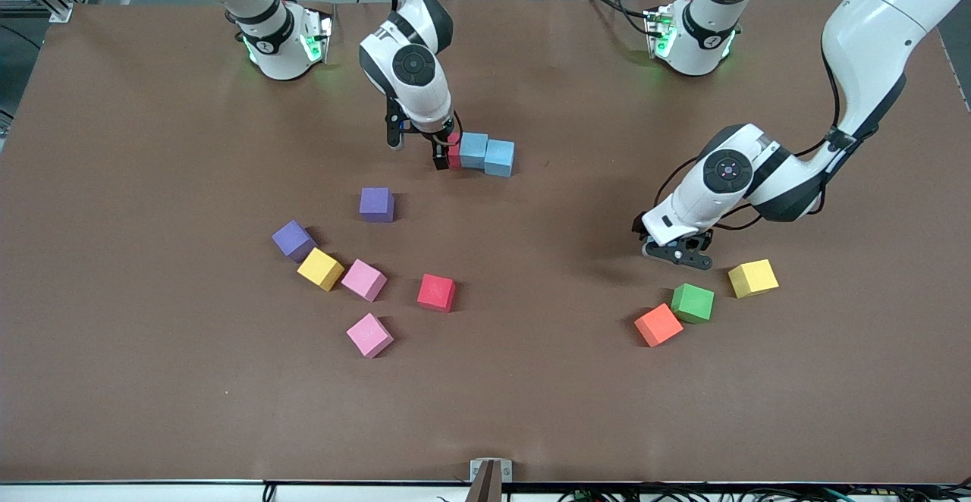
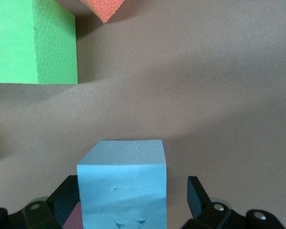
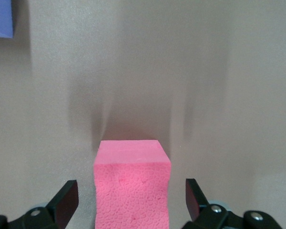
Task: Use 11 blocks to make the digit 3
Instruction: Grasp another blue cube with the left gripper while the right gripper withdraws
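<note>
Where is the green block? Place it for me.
In the front view the green block sits toward the left arm's end of the table, beside the orange block, which lies slightly nearer the camera; a yellow block lies slightly farther.

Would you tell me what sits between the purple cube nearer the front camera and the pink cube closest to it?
A yellow block sits between them, as the front view shows.

Open table near the front camera; clutter at both ends

Bare brown table lies between two clusters: purple cubes, yellow, pink and red blocks toward the right arm's end; orange, green and yellow blocks crowding the left gripper.
</note>
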